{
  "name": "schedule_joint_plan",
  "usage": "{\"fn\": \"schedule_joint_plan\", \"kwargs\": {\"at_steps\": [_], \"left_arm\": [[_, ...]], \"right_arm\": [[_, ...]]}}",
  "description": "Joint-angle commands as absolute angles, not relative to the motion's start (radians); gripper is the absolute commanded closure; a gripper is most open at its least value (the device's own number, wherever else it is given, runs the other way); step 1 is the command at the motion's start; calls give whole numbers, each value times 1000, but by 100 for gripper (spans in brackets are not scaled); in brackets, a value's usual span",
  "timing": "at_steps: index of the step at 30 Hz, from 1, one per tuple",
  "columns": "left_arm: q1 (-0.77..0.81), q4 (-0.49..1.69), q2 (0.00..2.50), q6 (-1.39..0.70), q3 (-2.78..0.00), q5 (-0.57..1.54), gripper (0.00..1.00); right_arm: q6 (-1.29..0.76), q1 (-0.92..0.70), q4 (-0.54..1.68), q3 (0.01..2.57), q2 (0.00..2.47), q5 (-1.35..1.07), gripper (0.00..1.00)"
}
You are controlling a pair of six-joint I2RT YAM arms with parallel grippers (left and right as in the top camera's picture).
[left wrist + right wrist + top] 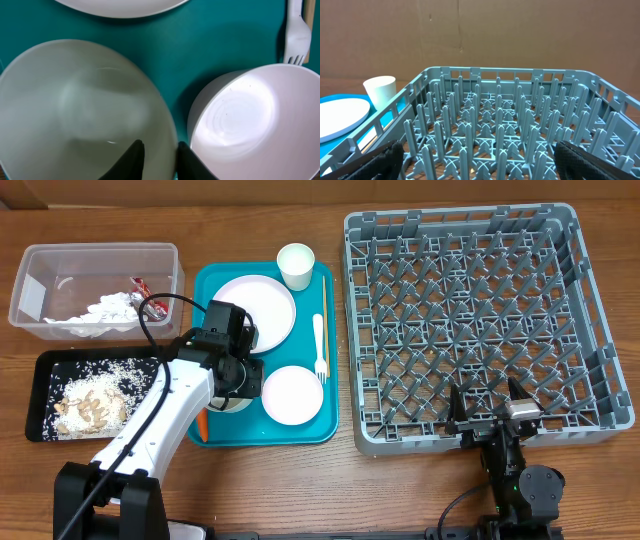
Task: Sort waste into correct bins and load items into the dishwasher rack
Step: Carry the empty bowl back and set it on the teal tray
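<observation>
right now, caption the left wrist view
Left gripper astride the rim of a white bowl on the teal tray, second bowl alongside

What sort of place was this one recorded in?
Probably a mock-up dish-clearing station, not a real kitchen: a grey dishwasher rack and a teal tray of white dishes on a wooden table, plain cardboard behind.

Teal serving tray (300,432) on wooden table (250,220), cardboard wall (520,30) behind
</observation>
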State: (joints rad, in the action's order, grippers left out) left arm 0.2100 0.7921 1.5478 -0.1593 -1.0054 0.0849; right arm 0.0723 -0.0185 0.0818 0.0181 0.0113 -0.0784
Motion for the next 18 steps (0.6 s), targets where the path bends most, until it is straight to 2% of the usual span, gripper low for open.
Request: {"fn": "schedule_joint_plan", "kwargs": {"at_steps": [1, 10, 18], "left_arm": [[217, 791, 1551, -165, -993, 86, 73], [216, 807, 1550, -164, -1057, 97, 63], [217, 914, 1550, -162, -1216, 133, 63]], "right_arm": [[76, -14, 77, 8, 3, -80, 0], [76, -14, 77, 8, 3, -80, 0], [76, -14, 77, 8, 3, -81, 0]]}}
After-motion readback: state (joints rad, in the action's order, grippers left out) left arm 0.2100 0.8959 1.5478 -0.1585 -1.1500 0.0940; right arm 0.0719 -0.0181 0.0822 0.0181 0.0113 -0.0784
